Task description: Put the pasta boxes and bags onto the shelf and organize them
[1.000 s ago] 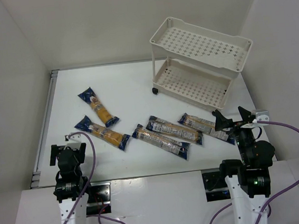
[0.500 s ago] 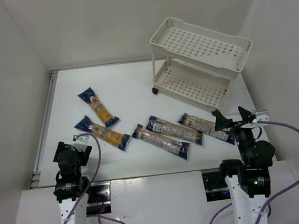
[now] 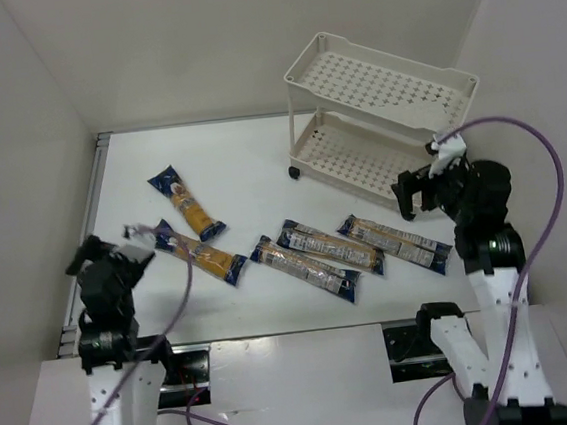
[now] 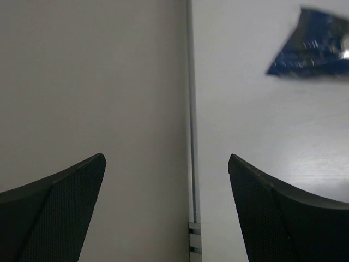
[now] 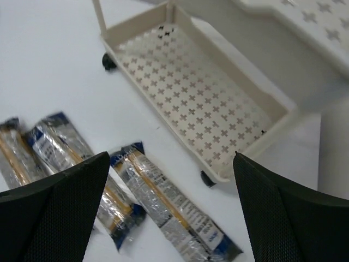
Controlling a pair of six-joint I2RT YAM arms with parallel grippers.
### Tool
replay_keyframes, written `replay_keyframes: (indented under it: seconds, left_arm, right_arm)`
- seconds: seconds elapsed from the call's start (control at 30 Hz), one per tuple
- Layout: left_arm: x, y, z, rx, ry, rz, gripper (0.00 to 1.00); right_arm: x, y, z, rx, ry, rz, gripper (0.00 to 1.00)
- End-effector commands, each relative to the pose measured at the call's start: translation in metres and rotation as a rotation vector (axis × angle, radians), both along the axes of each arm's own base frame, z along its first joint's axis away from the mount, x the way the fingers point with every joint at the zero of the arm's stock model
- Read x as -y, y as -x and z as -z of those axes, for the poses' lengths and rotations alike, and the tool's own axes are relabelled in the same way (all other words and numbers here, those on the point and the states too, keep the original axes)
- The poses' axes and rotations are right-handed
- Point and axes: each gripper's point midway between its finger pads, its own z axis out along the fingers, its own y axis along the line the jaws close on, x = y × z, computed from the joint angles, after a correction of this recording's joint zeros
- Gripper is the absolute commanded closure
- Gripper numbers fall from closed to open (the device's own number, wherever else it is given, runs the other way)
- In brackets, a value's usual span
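Fingers of the left end effector stand wide apart at the near left of the counter, and we see nothing between them. Its wrist view looks along the counter's left edge beside the side wall. It catches only one blurred dark blue packet end at upper right, and from that view alone we cannot tell which packet it belongs to.

From above we count five packets, all flat on the counter and off the shelf. Each long axis runs from far left to near right. The near-middle packet lies closest to the arms, right against the middle packet. The right packet lies just beside those two. Well apart to the left are the near-left packet and, farther back and turned more steeply toward the far side, the far-left packet.

The right end effector hangs above the counter between the right packet and the shelf, its fingers spread wide and holding nothing. Its wrist view gives us what the overhead view also shows: the white labels and orange pasta of three packets up close, the cross-shaped holes of the lower tray, and a dark wheel.

The shelf stands at the far right, its long side also running far left to near right. Only the top view shows its upper tray whole.
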Motion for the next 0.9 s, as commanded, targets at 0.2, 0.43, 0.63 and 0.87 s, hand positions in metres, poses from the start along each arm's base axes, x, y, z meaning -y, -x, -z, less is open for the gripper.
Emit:
replay_keyframes:
  seconds: [0.2,0.43,0.63,0.87]
  left_arm:
    - [0.059,-0.094,-0.145,0.045,0.808,-0.037,0.0]
    - [0.1,-0.099,-0.019,-0.293,1.363,-0.155,0.0]
    - [0.077,-0.102,-0.01,-0.233,1.376,-0.259,0.0]
    - [0.071,-0.1,-0.021,-0.156,1.36,-0.232,0.0]
  right_arm:
    - [-0.021,-0.02,0.023,-0.26,0.381,-0.212,0.02]
    - [-0.088,-0.017,0.082,-0.599,0.396,-0.383,0.02]
    - [-0.171,0.027,0.152,-0.77,0.578,-0.638,0.02]
    - [-0.246,0.042,0.174,-0.778,0.523,-0.738,0.02]
